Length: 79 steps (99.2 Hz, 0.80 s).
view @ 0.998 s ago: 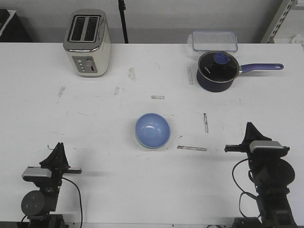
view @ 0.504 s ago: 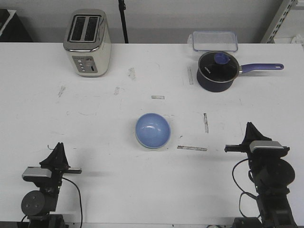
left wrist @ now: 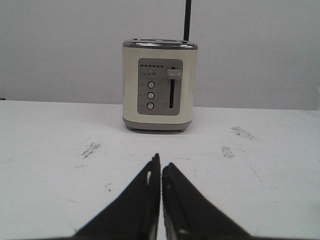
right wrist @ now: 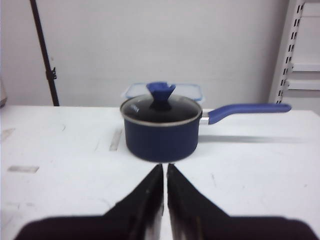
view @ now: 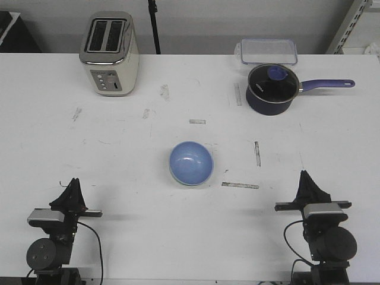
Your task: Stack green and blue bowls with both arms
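Note:
A light blue bowl [view: 191,162] sits upright in the middle of the white table [view: 119,154]. A thin pale edge shows along its near rim; no separate green bowl is in view. My left gripper [view: 73,184] rests shut and empty at the near left, far from the bowl. In the left wrist view its tips [left wrist: 160,162] point at the toaster. My right gripper [view: 306,178] is moving in the air, shut and empty, at the near right, well clear of the bowl. In the right wrist view its tips [right wrist: 165,167] point at the saucepan.
A cream toaster [view: 110,53] stands at the back left. A dark navy saucepan [view: 272,88] with a glass lid and a long handle stands at the back right, with a clear lidded container [view: 268,51] behind it. Tape strips mark the table.
My right arm has drawn back toward the near edge and is lower and slightly further left. The left arm and the bowl have not moved.

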Available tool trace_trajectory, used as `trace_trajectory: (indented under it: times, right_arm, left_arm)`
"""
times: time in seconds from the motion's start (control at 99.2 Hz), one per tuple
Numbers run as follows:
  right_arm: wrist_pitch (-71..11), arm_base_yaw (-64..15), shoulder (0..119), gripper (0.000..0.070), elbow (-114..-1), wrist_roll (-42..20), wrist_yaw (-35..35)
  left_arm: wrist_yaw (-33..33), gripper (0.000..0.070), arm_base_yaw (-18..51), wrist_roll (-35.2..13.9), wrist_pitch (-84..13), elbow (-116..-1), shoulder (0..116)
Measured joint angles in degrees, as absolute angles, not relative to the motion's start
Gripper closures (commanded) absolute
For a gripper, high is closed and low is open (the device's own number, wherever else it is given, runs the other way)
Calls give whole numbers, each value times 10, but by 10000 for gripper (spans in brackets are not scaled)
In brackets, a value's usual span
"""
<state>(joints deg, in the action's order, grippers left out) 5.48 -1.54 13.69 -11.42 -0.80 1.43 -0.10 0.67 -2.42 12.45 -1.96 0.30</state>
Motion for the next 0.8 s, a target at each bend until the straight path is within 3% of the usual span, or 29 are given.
trace_trajectory:
  times: [0.343,0.534,0.796]
  right_arm:
    - [36,-15,3,693,-25,-11,14]
    - [-1,-15,1,693,-8,-33,15]
    - [7,-15,1,693,-8,-39,15]
  left_arm:
    - [-1,698,7,-24,124,-20,3]
    - [-1,698,7,-24,124,-20,3]
    - [-1,698,7,-24,124,-20,3]
